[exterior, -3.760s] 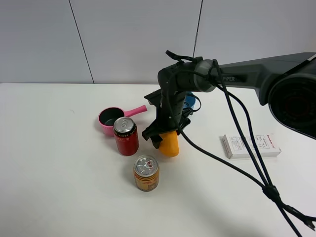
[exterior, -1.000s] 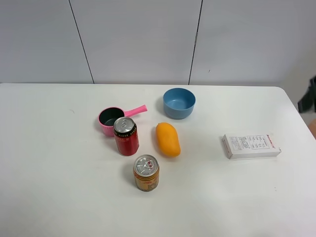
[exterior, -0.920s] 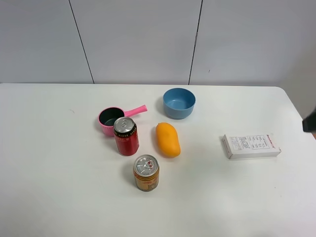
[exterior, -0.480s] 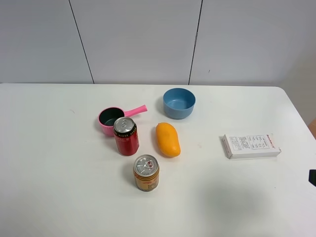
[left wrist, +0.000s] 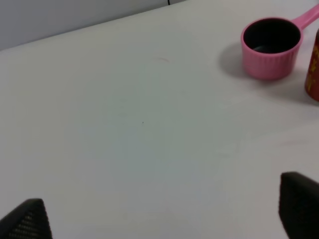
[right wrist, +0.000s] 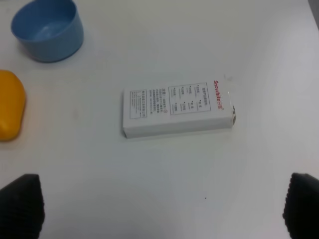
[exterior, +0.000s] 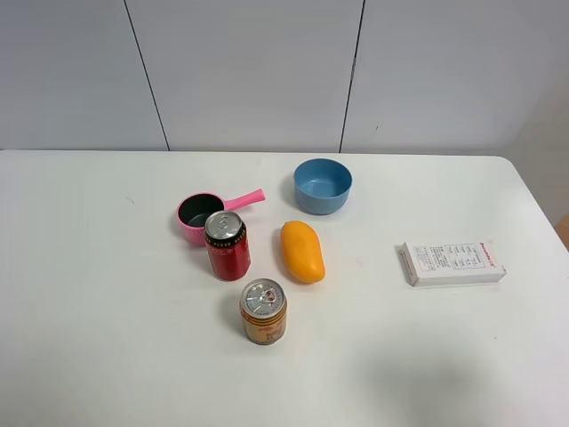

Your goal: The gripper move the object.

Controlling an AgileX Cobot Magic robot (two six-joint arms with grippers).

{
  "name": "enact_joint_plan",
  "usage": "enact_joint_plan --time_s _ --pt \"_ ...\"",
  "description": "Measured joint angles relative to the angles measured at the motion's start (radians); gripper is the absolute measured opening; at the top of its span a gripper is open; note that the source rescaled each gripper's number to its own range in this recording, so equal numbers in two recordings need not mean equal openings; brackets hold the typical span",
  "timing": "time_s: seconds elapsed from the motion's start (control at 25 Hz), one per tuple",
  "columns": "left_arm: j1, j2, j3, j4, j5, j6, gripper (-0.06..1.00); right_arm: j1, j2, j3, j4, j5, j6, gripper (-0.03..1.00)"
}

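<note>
The object, an orange-yellow mango point(exterior: 302, 251), lies on the white table between the red can and the white box, with nothing touching it. Its end also shows in the right wrist view point(right wrist: 10, 104). Neither arm shows in the exterior high view. My right gripper point(right wrist: 160, 204) is open and empty above the table near the white box, well away from the mango. My left gripper point(left wrist: 162, 214) is open and empty over bare table, some way from the pink pot.
A red can point(exterior: 228, 245) and a gold-orange can point(exterior: 263, 311) stand left of the mango. A pink pot point(exterior: 200, 213) with a handle and a blue bowl point(exterior: 323, 185) sit behind. A white box point(exterior: 452, 262) lies at the right.
The right arm was at the mango, then pulled away to the right and left the exterior high view. The mango stays lying on the table.
</note>
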State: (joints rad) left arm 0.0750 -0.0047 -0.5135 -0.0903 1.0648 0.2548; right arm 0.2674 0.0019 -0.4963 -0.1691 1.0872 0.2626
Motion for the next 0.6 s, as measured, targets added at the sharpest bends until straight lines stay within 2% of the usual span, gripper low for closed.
enact_joint_plan --time_s 0.6 --pt "0.0 0.0 0.0 0.0 0.0 0.0 1.0 0.0 -0.004 0.002 0.001 0.0 0.0 0.86"
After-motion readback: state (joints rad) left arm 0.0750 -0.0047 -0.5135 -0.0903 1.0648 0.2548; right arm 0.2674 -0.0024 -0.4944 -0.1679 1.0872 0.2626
